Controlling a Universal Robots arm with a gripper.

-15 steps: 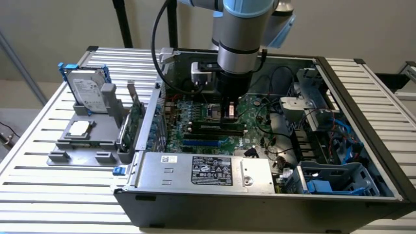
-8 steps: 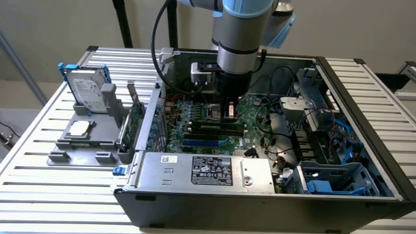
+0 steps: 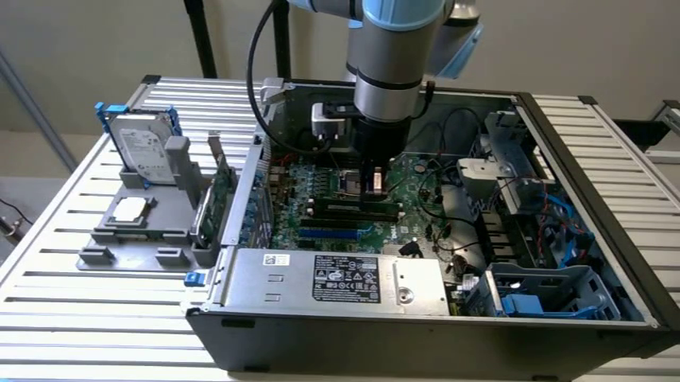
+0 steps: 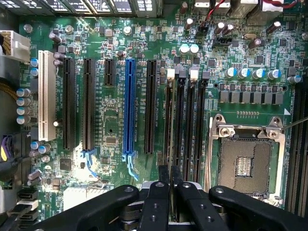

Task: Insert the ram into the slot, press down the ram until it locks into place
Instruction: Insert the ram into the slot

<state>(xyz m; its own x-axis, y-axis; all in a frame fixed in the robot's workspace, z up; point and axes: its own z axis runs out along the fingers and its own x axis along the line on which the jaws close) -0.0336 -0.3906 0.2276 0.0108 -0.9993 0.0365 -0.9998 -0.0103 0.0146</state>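
Observation:
The ram (image 4: 169, 125) shows edge-on as a thin strip standing in the slot (image 4: 170, 75), the memory slot nearest the black expansion slots on the green motherboard (image 4: 110, 134). My gripper (image 4: 170, 185) sits over the strip's near end, its two black fingers (image 4: 162, 192) close together. In the exterior view my gripper (image 3: 372, 187) reaches straight down into the open case, onto the row of memory slots (image 3: 351, 208). Whether the end latches are closed cannot be told.
Three more memory slots (image 4: 191, 125) lie parallel beside it, then the metal processor socket (image 4: 245, 161). A blue slot (image 4: 129, 106) and a white slot (image 4: 46, 96) lie on the other side. The power supply (image 3: 330, 274), cables (image 3: 457, 207) and a drive cage (image 3: 552, 290) crowd the case. A hard drive (image 3: 143, 147) stands outside.

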